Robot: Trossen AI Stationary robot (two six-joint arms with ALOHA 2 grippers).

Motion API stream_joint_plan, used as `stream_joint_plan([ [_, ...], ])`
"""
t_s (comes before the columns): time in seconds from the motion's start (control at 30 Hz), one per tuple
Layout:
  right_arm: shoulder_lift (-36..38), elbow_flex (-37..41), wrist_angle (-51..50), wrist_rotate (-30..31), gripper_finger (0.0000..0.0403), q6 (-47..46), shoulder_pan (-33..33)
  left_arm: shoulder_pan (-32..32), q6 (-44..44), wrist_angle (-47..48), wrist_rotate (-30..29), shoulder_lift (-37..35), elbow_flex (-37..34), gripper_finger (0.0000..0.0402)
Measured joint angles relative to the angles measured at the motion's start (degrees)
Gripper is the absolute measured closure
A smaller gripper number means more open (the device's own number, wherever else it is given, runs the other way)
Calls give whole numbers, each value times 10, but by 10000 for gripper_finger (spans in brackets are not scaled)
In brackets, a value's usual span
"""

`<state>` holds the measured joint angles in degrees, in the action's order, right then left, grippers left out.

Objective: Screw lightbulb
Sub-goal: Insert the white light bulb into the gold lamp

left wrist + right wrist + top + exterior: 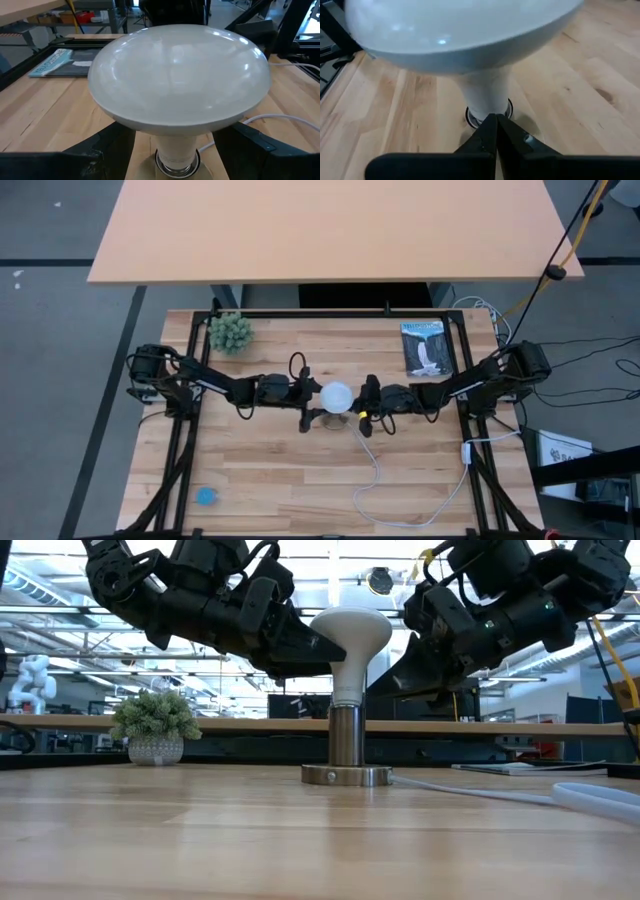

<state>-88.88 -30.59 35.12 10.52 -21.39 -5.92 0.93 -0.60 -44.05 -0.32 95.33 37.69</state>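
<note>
The lightbulb stands upright in the socket at table centre. The left gripper straddles the globe with fingers spread wide; actual contact cannot be confirmed. The right gripper is fully closed, empty, beside the neck. Risk: 1 loose grip slips; cross-threading tilts the lightbulb.

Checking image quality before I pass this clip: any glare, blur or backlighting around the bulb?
Left wrist view: soft ceiling-light reflections on the lightbulb, which is sharp. Right wrist view: the bulb's underside is blurred and too close, with one small glint; the shut right gripper is sharper. Low view: bright room behind leaves both arms as dark silhouettes. High view: even light, no glare.
</note>
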Motion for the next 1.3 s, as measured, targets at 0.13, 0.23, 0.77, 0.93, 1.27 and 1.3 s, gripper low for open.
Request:
stream_joint_plan([
  [0.13, 0, 0, -3, 0, 403, -1, 4, 1, 0, 0, 6, 0, 0, 143],
  [0.23, 1, 0, -3, 1, 403, 2, 4, 2, -2, -1, 8, 0, 0, 143],
  [0.77, 5, -10, -13, -2, 403, -4, 3, 2, -15, 8, 9, -4, 0, 143],
  [0.93, 5, -59, -90, -5, 403, 13, 3, 0, -15, 13, 9, -4, 0, 143],
  [1.27, 5, -164, -266, -2, 403, 63, -3, 0, -16, 17, 9, -4, 0, 143],
  [1.3, 5, -171, -272, -1, 403, 66, -4, 0, -16, 17, 9, -4, 0, 143],
])
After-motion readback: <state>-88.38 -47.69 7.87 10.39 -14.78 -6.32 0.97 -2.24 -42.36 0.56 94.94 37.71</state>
